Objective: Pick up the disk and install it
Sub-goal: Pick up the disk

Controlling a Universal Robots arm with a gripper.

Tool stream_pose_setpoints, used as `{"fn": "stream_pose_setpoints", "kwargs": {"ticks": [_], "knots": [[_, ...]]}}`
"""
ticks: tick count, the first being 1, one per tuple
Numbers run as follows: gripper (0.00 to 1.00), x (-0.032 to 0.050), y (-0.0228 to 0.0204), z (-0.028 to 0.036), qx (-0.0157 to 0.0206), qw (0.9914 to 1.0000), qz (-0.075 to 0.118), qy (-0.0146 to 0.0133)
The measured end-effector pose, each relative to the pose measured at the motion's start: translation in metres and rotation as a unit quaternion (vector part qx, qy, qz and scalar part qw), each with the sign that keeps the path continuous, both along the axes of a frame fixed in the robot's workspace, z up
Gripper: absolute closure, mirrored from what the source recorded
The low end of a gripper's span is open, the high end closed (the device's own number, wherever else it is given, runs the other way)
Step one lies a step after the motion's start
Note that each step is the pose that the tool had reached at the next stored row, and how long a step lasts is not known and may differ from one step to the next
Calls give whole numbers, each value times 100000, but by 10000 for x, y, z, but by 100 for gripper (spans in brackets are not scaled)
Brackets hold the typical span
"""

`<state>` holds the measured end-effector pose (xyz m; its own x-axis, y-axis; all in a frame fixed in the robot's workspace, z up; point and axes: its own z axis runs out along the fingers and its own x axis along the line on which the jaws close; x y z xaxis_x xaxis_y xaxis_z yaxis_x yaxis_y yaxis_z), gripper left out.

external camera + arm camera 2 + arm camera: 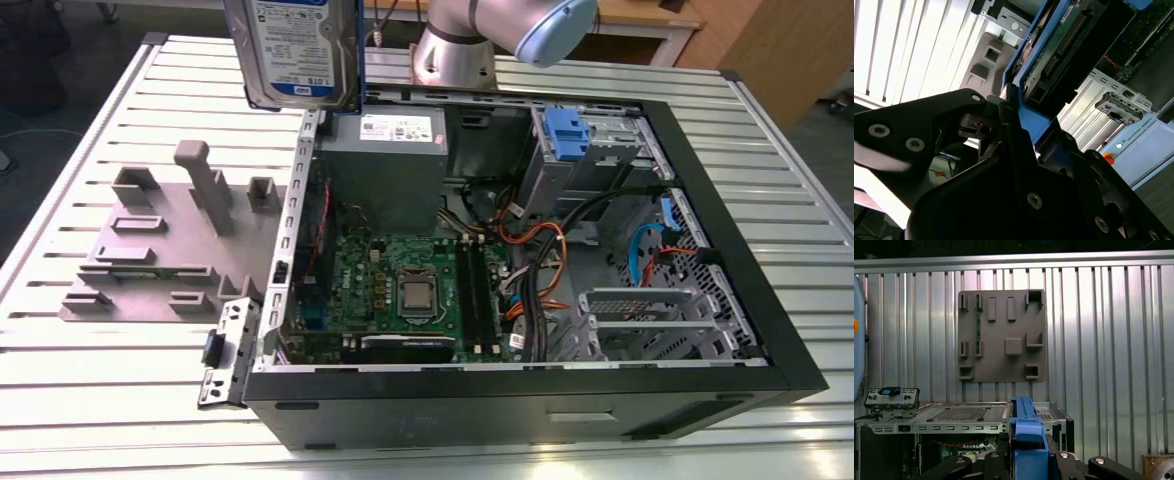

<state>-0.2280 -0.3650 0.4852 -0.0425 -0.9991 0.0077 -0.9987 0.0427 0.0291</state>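
You had the disk hanging upright at the top of the exterior view, toward the exterior view's left, just above the open computer case. In the first wrist view the gripper was clamped on the blue bracket of the disk, one finger pressed to each side.

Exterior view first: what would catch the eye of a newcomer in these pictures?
The disk hangs in the air by the open computer case, near its corner at the exterior view's left. In the first wrist view the gripper is shut on its blue bracket. A grey fixture plate lies beside the case.
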Motion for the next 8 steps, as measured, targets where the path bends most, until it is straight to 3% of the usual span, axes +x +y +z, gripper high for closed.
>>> {"fn": "stream_pose_setpoints", "kwargs": {"ticks": [8], "knots": [[64, 2, 0, 0, 0, 100000, 1, 0]]}}
